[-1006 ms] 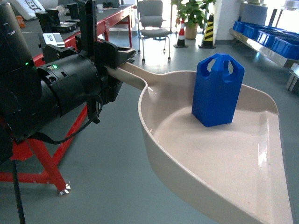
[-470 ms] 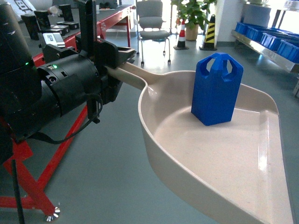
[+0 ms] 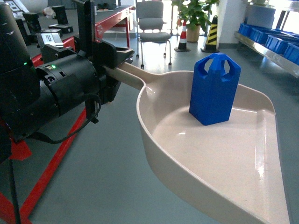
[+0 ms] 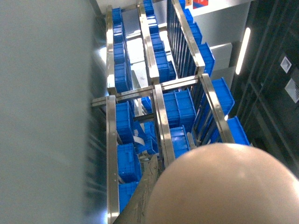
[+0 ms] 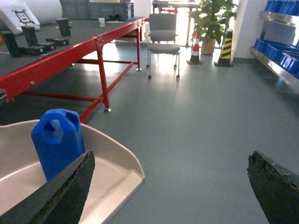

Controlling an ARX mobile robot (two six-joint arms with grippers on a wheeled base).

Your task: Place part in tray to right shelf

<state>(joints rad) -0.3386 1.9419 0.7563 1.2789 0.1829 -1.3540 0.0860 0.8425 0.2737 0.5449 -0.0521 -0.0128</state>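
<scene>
**Blue part riding upright in a cream tray held by its handle**

A robot's left arm fills the left side of the head view. Its left gripper (image 3: 117,63) is clamped on the long handle of the tray (image 3: 154,140), a glossy cream scoop that juts out to the right with open floor below it. The part (image 3: 215,88), a small bright blue jug-shaped block, stands upright on the tray floor near the back wall, loose, touching nothing but the tray.

The right gripper (image 5: 170,182) shows only in its own wrist view: two dark fingers spread wide, nothing between them, with the tray's rim and the part just off to the left.

The shelf (image 3: 268,44), a steel rack carrying blue crates (image 3: 280,44), lies far off at the upper right. The left wrist view shows steel rails and more blue crates past the tray's rounded underside, too smeared to place.

Judged from its look, the part is stiff, hollow plastic and light, tall for its base, so it would likely slide or tip on the slick tray if the tray tilts or jolts. The tray seems rigid but long, held at one end only. The handle hole on top of the part, or its flat sides, look like the best places to grip it.
</scene>
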